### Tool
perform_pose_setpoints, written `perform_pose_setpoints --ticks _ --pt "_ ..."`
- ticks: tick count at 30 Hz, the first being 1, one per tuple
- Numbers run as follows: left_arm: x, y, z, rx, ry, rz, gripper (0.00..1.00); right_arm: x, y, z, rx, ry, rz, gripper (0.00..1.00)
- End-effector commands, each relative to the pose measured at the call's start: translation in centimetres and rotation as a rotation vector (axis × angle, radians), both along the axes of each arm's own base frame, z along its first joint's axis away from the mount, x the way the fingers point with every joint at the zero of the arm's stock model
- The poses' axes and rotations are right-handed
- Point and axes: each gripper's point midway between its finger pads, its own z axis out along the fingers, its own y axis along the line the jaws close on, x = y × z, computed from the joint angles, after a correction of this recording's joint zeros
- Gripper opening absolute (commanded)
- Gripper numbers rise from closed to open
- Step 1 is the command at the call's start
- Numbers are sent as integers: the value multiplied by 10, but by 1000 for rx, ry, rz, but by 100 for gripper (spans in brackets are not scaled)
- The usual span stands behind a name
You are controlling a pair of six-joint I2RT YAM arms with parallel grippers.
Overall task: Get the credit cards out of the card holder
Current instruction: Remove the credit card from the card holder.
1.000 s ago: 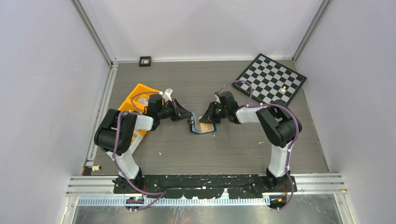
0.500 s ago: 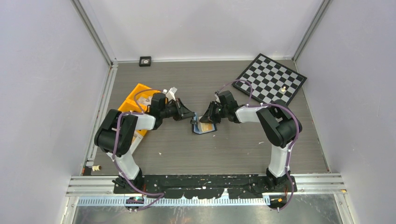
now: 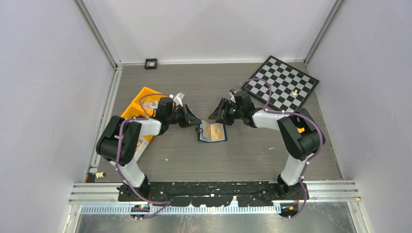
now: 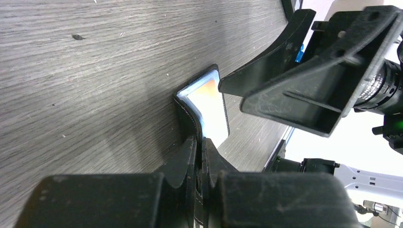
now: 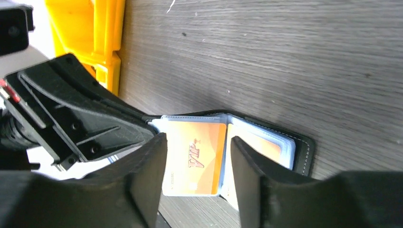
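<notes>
Now my left gripper (image 3: 197,128) is pinched tight on the 9 o'clock flap of the card holder (image 3: 214,132), which lies open on the table (image 3: 252,150). My right gripper (image 3: 218,113) hangs at its 12 o'clock, jaws well apart and empty. The credit cards (image 5: 195,156) seem tucked inside.
</notes>
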Motion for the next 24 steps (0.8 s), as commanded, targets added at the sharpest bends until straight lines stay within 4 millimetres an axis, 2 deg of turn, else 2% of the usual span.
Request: perform_pose_setpoints --ticks 1,2,4,9,15,17,20,24 --pt "8 -4 23 -11 -77 -16 0 -7 19 31 80 -85 85 67" --pt "8 -4 23 -12 -77 -15 0 -9 20 32 61 -98 96 72" --pt "7 -5 23 -18 -74 -18 0 -13 23 30 7 -110 104 75" --pt "7 -5 24 -26 -72 -13 0 -18 24 20 -135 -120 107 73" --pt "7 -5 26 -38 -75 -12 0 -26 34 14 -197 -129 144 72" --pt "7 -5 27 -40 -76 -14 0 -26 33 11 -229 -128 144 68" --pt "7 -4 26 -38 -75 -9 0 -24 28 7 -287 -131 130 56" --pt "9 -1 25 -36 -70 2 0 -22 21 5 -344 -137 115 50"
